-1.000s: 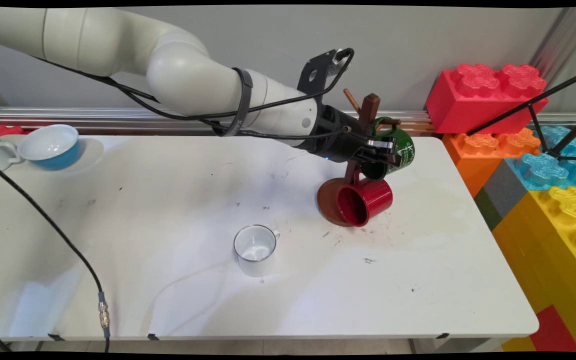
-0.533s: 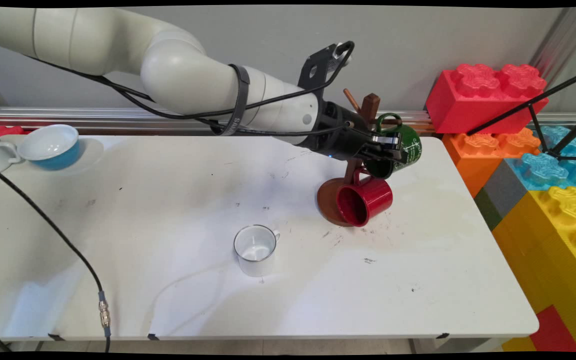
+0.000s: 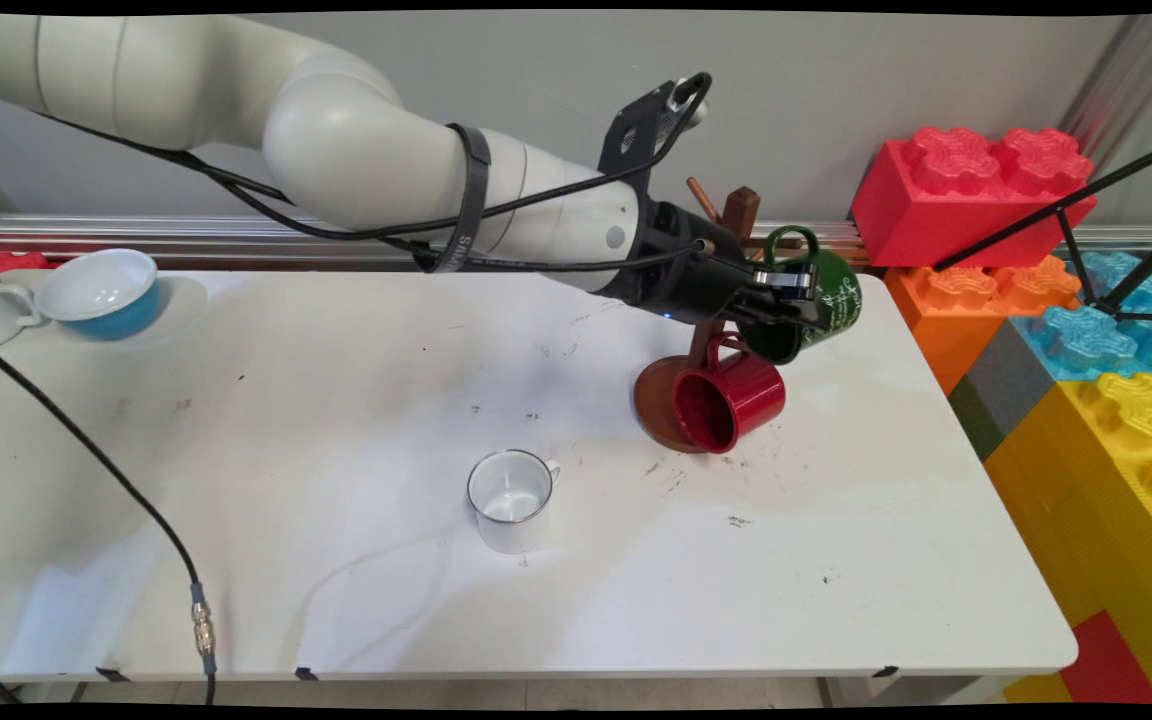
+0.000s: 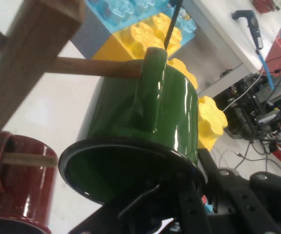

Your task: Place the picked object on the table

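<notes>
While the green mug (image 3: 816, 305) hangs tilted in the air just right of the wooden rack (image 3: 726, 235), the pincer (image 3: 786, 295) clamps its rim, its handle at a peg's tip. Below, a red mug (image 3: 731, 400) hangs; a white mug (image 3: 509, 497) stands on the table (image 3: 336, 400).

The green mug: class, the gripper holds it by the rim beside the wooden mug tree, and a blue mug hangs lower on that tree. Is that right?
One detail is wrong. The lower mug on the wooden mug tree is red, not blue, as the main view shows. The rest stands: the gripper holds the green mug by its rim beside the tree.
</notes>
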{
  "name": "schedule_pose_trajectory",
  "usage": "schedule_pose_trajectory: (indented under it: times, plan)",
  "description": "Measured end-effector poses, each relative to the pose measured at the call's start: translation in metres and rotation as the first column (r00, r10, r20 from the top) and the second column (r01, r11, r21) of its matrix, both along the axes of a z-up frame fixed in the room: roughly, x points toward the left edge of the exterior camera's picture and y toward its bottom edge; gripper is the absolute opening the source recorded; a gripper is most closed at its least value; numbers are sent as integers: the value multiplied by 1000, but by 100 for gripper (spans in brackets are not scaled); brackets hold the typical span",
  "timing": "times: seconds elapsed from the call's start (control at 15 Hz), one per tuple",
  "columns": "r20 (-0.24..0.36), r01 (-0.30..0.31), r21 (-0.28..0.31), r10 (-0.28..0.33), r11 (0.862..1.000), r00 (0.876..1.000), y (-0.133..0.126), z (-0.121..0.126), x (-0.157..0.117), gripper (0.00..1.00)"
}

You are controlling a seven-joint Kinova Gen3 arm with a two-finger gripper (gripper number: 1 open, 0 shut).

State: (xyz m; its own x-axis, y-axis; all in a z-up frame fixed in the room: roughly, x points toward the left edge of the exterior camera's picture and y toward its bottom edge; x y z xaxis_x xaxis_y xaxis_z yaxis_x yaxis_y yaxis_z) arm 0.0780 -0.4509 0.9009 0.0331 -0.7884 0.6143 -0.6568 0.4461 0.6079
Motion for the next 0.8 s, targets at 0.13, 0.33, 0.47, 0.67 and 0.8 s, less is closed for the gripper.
schedule_pose_trajectory:
  times: [0.13, 0.33, 0.47, 0.67, 0.8]
  plan:
    - [-13, 5, 3, -5, 1000, 1000, 5, 4, -1, 0]
    - [-26, 19, 6, -19, 1000, 999, 12, 9, -2, 0]
    - [-25, 33, 5, -33, 999, 999, 18, 13, -2, 0]
    - [-12, 60, -2, -60, 998, 998, 25, 19, 2, 0]
    - [1, 81, -7, -81, 997, 997, 29, 23, 4, 0]
